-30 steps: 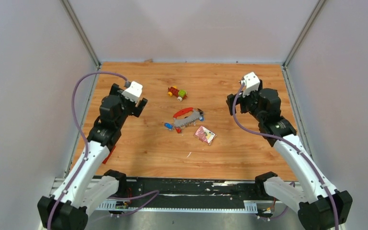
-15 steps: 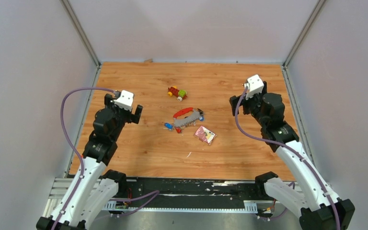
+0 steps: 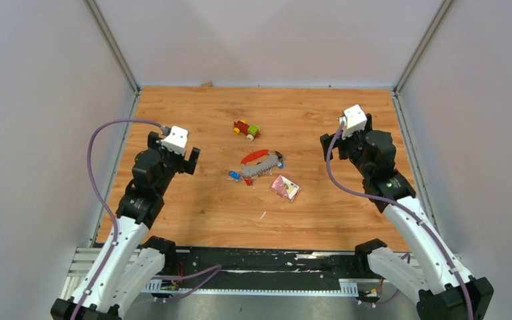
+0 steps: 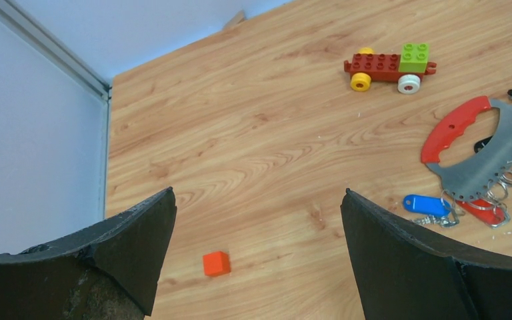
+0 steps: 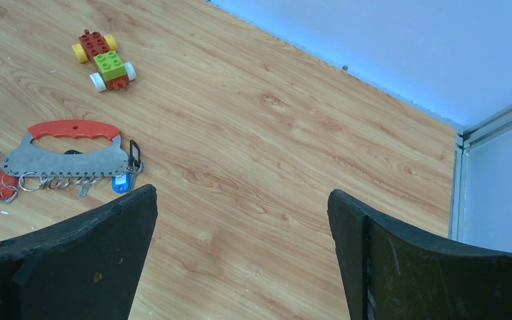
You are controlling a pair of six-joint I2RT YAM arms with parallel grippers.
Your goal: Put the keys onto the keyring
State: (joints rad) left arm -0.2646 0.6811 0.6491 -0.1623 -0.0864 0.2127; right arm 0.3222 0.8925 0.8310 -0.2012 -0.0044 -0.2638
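1. Left arm has pulled back toward the lower left of the top view over the last second, so the left gripper [image 3: 173,152] now hangs lower and further from the pile at centre; the right gripper [image 3: 347,133] only slid a little down and right, and both look settled over the last half of that second
2. Nothing on the wood has shifted: the keyring [image 3: 260,163], the toy car [image 3: 247,129] above it and the pink foil packet [image 3: 285,188] to its lower right lie where they lay
3. Both tools stand spread wide and carry nothing; the right wrist view shows bare boards between its 2 fingers, the left one an orange cube on the boards
4. From the left wrist I see the keyring at the right edge of the frame, red crescent over grey one, with the keys [image 4: 427,205] just beside its lower rim: 1 blue head and 1 red head there, and the right wrist view adds 1 black and 1 more blue at the other end; I cannot tell which of them are already hooked on
5. An orange cube [image 4: 217,263] sits low in the left wrist frame, well apart from all that
6. My reading: this is a retreat to a ready pose, no grasp is begun, and the threading is still all ahead of me
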